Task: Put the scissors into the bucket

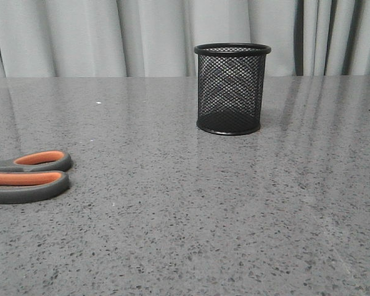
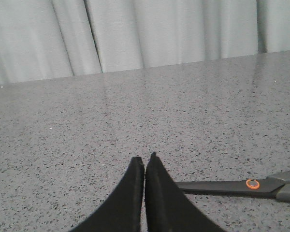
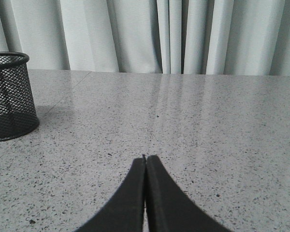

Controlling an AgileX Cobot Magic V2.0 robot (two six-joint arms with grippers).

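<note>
No readable text, label, brand or number anywhere (checked scissors (image 1: 28,177), mesh pen cup (image 1: 232,88), speckled tabletop (image 1: 203,203), curtain (image 1: 80,37)).

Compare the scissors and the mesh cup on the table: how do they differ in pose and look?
The scissors lie flat at the table's left edge; the cup stands upright farther back. The scissors have solid grey handles lined with orange; the cup is see-through black mesh. Both rest untouched on the speckled table.

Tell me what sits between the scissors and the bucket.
Nothing: in the front view only bare grey table separates the scissors from the bucket.
</note>
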